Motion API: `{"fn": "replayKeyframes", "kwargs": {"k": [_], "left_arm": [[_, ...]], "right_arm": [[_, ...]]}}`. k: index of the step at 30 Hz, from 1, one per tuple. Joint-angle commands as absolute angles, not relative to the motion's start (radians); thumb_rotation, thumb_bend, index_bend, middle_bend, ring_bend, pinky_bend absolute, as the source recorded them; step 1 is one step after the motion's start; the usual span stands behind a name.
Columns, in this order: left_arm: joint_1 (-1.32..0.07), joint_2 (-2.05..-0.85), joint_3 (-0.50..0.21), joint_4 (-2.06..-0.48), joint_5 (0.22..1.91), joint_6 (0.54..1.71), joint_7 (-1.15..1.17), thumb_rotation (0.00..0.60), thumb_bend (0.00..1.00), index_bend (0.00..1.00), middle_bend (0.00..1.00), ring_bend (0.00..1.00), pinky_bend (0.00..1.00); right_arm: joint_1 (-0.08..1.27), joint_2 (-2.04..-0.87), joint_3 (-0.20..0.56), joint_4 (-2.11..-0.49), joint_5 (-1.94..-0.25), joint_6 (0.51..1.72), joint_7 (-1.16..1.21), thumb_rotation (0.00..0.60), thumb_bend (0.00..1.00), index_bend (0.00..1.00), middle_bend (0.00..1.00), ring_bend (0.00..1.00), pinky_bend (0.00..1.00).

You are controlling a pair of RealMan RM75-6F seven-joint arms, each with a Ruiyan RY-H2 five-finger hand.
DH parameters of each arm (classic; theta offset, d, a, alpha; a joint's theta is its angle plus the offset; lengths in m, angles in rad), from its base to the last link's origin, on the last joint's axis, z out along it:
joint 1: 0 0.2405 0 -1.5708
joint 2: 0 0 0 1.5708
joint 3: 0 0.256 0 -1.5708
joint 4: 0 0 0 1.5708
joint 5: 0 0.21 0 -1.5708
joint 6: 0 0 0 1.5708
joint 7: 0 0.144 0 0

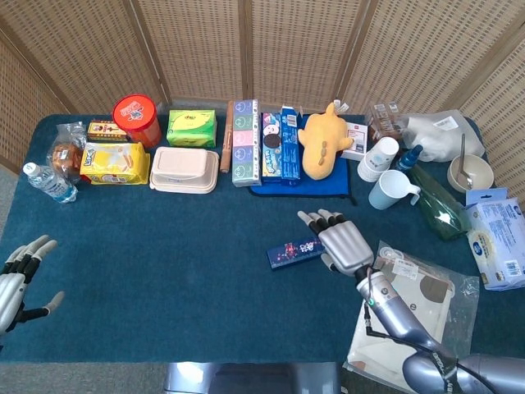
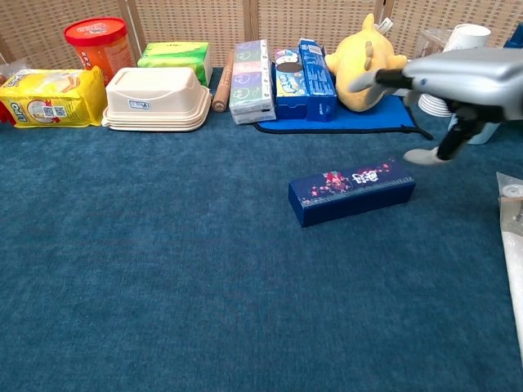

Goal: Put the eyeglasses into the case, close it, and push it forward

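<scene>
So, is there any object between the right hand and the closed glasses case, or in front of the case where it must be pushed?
Nothing visible lies between the right hand and the dark blue eyeglasses case; the hand hovers above its right end. Ahead of the case is bare cloth up to the blue mat holding the yellow plush toy.
</scene>
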State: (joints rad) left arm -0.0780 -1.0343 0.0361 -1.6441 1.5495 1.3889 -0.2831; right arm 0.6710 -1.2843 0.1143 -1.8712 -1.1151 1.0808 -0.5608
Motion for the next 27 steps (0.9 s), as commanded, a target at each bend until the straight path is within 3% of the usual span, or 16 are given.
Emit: {"fn": "replayKeyframes", "kwargs": {"k": [1,9,14,27], "left_arm": [[-0.071,-1.052,0.046,-1.675,1.525,1.374,-0.233,0.600,0.28,0.00,0.00,0.00,0.00],[-0.061,-1.069,0.056,-1.704,1.503,1.365,-0.184,0.600,0.28,0.00,0.00,0.00,0.00],[-0.038,-1.069,0.061,-1.728,1.485,1.392,-0.114,0.600,0.28,0.01,0.00,0.00,0.00],[-0.013,-1.082,0.071,-1.780,1.529,1.448,-0.018,0.600,0.28,0.02,0.00,0.00,0.00]], "right_arm": [[0.573,-1.254,0.061,-1.905,-1.220,1.212,-0.514,0.600,0.33,0.11,0.21,0.15,0.24],[0.425,-1.253,-0.017,-1.868,-1.364,1.429,-0.541,0.600,0.32,0.24,0.23,0.18,0.23],[0.265,-1.255,-0.081,-1.849,-1.419,1.611,-0.537,0.600,0.33,0.24,0.23,0.18,0.19],[0.120,-1.230,-0.104,-1.810,-1.471,1.699,-0.454,0.600,0.33,0.24,0.23,0.18,0.17]]}}
